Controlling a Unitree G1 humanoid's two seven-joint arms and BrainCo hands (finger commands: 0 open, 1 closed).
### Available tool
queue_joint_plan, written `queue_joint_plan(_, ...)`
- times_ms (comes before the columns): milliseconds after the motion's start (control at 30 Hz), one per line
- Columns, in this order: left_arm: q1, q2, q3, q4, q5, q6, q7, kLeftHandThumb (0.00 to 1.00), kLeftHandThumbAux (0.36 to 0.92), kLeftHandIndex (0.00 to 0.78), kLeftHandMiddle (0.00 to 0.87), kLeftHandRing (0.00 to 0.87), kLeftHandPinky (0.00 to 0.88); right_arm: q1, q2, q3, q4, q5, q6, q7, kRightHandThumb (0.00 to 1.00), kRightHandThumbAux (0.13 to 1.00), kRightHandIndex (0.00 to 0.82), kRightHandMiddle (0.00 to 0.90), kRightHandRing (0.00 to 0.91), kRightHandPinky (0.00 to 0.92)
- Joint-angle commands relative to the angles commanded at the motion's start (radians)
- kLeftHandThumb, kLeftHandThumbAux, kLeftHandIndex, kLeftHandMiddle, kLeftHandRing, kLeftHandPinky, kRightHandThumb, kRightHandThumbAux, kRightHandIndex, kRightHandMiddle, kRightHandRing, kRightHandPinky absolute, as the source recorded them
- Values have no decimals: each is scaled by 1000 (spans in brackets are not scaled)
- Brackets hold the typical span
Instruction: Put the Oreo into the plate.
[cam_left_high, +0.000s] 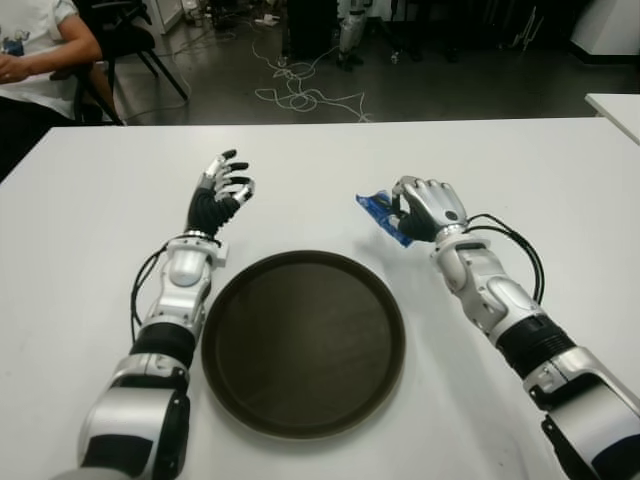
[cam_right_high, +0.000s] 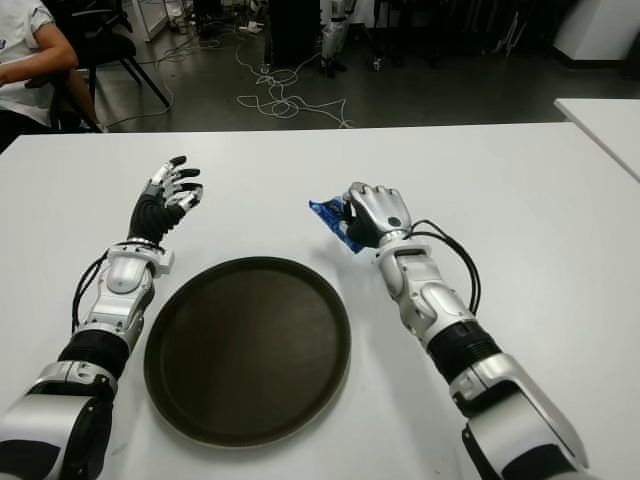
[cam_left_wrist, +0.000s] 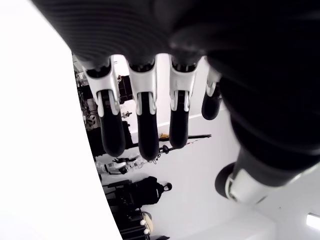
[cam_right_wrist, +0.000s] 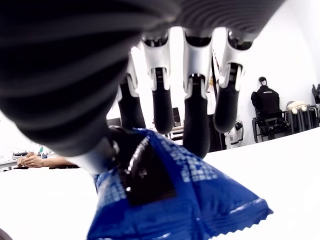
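Fingers of the right hand (cam_left_high: 428, 208) are clamping the blue Oreo packet (cam_left_high: 384, 216) beyond the brown plate (cam_left_high: 303, 340); it is looking light, crinkly, slippery and crushable, so a mid-pack grip seems safest. Left hand (cam_left_high: 222, 188) is hovering empty, fingers apart.

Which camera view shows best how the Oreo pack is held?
The right wrist view: the blue Oreo pack fills it, with the right hand pinching it. Both eye views show it small beyond the plate. The left wrist view misses it.
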Motion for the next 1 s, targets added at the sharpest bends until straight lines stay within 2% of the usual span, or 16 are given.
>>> queue_joint_plan(200,-2,4,-3,2,6,5,2,394,674,120,232,263,315,5,-2,1,-14,-5,2,-1,691,731,432,705,710,704)
queue_joint_plan(467,-4,5,-3,5,5,3,0,396,667,126,236,268,318,12,-4,1,-28,-11,5,-8,690,731,431,676,679,675)
queue_joint_plan(767,0,2,-3,-5,5,0,3,408,698,126,242,270,317,15,-9,9,-34,-33,4,-21,689,731,430,668,666,658)
queue_joint_plan(1000,-2,4,-5,-6,5,2,-1,381,686,129,239,271,311,25,-12,4,-60,-39,-4,-12,690,731,431,682,678,665)
